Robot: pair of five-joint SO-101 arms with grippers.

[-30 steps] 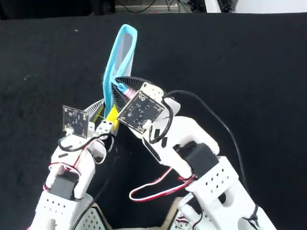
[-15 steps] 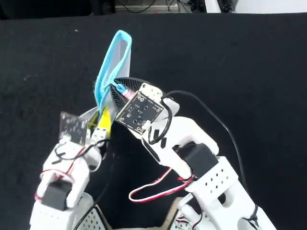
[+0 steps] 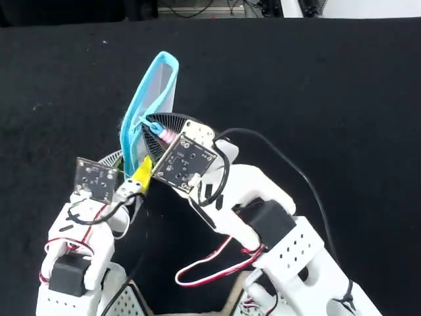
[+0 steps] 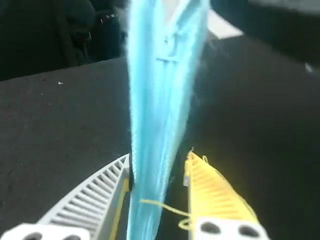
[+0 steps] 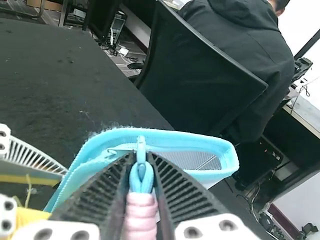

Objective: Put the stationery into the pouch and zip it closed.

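Black, felt-like bench (image 3: 342,99): broad and dark, both arms reaching in from the near edge.

Light-blue pouch (image 3: 152,85), mesh-windowed: lifted off the bench, standing on edge left of centre, gripped at its zipper pull by the right end effector, far end free in the air.

Left end effector (image 4: 157,167), grey and yellow fingers: opening around the pouch's near end, fabric loose between them.

Right end effector (image 5: 141,160), black ribbed fingers: clamped on the blue zipper pull (image 5: 141,175), just right of the left one.

Yellow thread (image 4: 161,206): loose across the fabric beside the left fingers.

Hazards, as judged:
- Small, slick pull liable to slide out of the black fingers under a hard tug.
- Fabric liable to creep through the opening left fingers, so pouch dragged along instead of slider running.
- Unsupported far end prone to twisting and jamming the teeth.
- Thread a possible snag.
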